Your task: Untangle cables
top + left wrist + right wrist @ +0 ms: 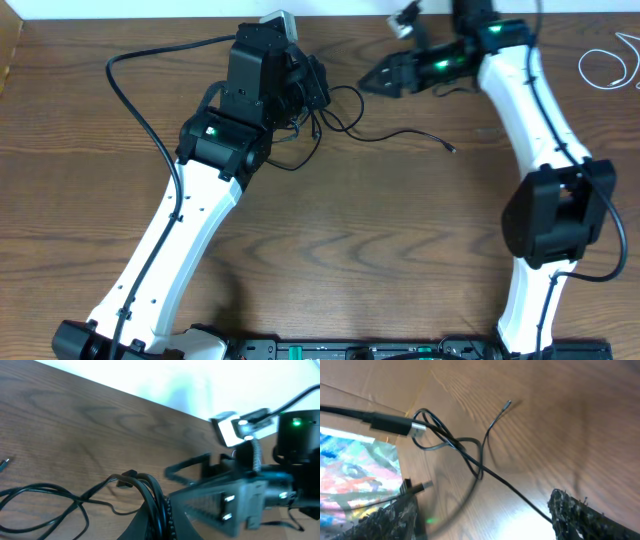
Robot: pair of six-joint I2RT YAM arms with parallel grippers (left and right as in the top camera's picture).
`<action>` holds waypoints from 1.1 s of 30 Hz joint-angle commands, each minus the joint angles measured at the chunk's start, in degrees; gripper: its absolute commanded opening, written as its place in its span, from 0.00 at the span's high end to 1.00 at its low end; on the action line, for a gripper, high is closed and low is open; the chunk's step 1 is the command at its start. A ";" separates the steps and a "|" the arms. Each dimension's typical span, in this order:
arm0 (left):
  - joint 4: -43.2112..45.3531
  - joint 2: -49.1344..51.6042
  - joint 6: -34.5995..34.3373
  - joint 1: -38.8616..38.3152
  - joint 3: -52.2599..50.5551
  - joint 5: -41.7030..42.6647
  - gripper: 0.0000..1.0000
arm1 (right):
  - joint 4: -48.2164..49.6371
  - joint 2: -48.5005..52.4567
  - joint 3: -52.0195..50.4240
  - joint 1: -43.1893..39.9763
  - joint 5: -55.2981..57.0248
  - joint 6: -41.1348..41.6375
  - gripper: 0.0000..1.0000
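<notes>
The black cable [400,133] lies tangled at the top middle of the wooden table, and its thin tail ends in a small plug [452,150]. My left gripper [318,92] is shut on a bunch of its loops; in the left wrist view the strands [150,490] run between the closed fingers of the left gripper [161,522]. My right gripper [368,84] points left at the tangle, open and holding nothing. In its wrist view the right gripper [485,520] straddles the black cable [470,457] above it, with a USB plug [395,424] at the left. The white cable [608,66] lies coiled far right.
The left arm's own thick black wire [130,90] loops over the table's left part. A brown cardboard edge [8,50] borders the far left. A colourful printed surface [350,470] shows at the left of the right wrist view.
</notes>
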 commanded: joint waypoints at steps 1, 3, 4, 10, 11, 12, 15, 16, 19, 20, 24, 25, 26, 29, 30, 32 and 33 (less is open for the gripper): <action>0.81 -0.04 -0.55 0.35 0.42 0.76 0.92 | 1.01 0.22 -0.02 4.48 5.90 7.74 0.28; 0.94 -0.04 -0.55 0.35 0.42 0.76 0.92 | 1.25 1.07 -0.02 6.25 9.86 9.66 0.41; 0.92 -0.04 -0.52 0.35 0.42 0.74 0.92 | 1.36 1.36 -0.02 7.08 13.31 10.54 0.49; 0.24 -0.13 -0.44 0.85 0.42 0.72 0.85 | -0.31 2.03 -0.02 8.92 38.32 16.79 0.99; 0.13 -0.15 -0.46 1.14 0.42 0.72 0.84 | -0.66 2.03 -0.02 8.92 40.48 17.22 0.99; 0.07 -0.15 -0.48 1.57 0.42 0.74 0.83 | -1.16 2.03 -0.02 8.74 42.51 17.75 0.99; -0.09 -0.22 -0.50 2.69 0.42 0.94 0.83 | -2.29 2.03 -0.09 8.02 45.35 18.21 0.99; -0.09 -0.24 -0.50 2.97 0.42 1.09 0.83 | -2.60 2.03 -0.09 7.89 45.33 18.21 0.99; -0.09 -0.46 -0.50 3.67 0.42 1.18 0.83 | -2.89 2.10 -0.13 7.67 45.77 18.21 0.99; -0.07 -0.52 -0.48 3.78 0.42 1.18 0.83 | -2.91 2.25 -0.13 7.69 46.38 18.18 0.99; -0.09 -0.96 0.15 4.11 0.42 1.16 0.83 | -3.61 2.89 -0.13 7.80 52.41 18.21 0.99; -0.09 -1.20 0.83 4.31 0.42 1.14 0.83 | -3.98 3.21 -0.13 7.67 54.86 18.21 0.99; -0.11 -1.49 1.77 4.66 0.42 1.14 0.84 | -4.50 3.30 -0.13 7.50 56.85 18.21 0.99; -0.42 -2.84 2.97 6.43 0.42 1.11 0.89 | -5.86 3.54 -0.13 6.49 60.19 18.21 0.99; -0.59 -3.56 3.02 7.34 0.42 1.11 0.91 | -6.10 3.54 -0.13 5.99 60.67 18.21 0.99; -1.42 -5.05 2.99 9.20 0.42 1.11 0.92 | -6.16 3.54 -0.13 4.79 60.46 18.12 0.99; -1.90 -5.66 3.02 9.99 0.42 1.11 0.92 | -6.14 3.54 -0.13 4.20 59.78 17.51 0.99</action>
